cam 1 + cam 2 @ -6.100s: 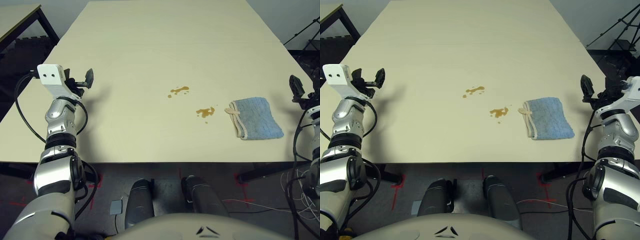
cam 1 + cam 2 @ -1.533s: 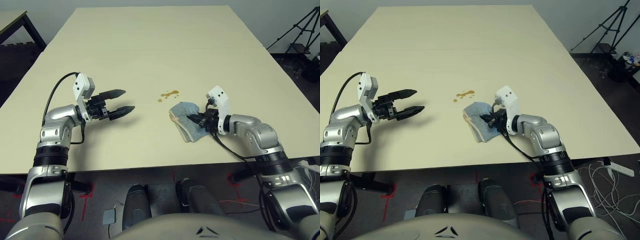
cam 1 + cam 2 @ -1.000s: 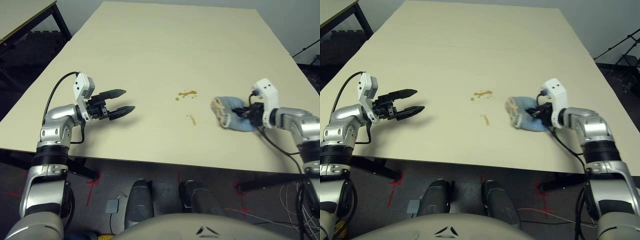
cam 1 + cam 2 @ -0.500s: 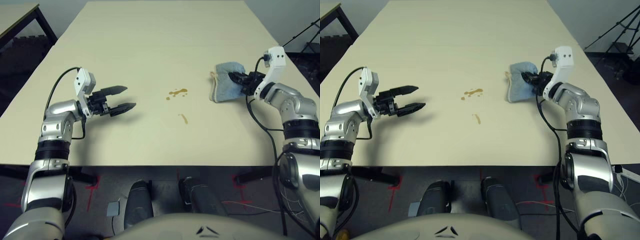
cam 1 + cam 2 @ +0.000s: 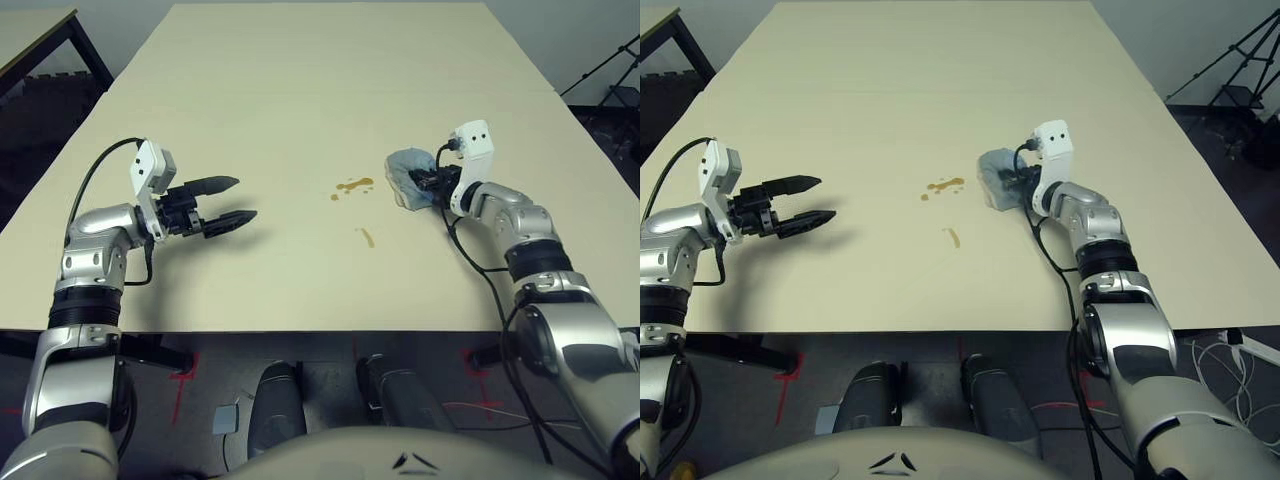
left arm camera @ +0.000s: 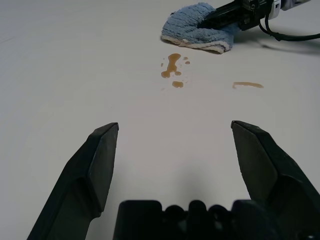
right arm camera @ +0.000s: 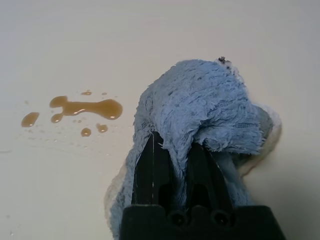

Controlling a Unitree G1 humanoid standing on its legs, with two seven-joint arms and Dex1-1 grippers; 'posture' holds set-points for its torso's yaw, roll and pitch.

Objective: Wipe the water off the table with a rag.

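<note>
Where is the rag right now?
The rag is bunched in the right gripper on the table, on the robot's right, just beside the larger water splotch.

Left arm bent at the elbow, forearm reaching in over the left side, left gripper [image 5: 225, 201] pointing right with fingers spread wide, nothing between them. Right arm reaches forward and left, right gripper [image 7: 176, 167] clamped with fingers close together, pointing left.

Dark floor w/ red tape marks [image 5: 188, 368]; 2nd table [image 5: 30, 30] far left; tripod [image 5: 1230, 55] far right.
</note>
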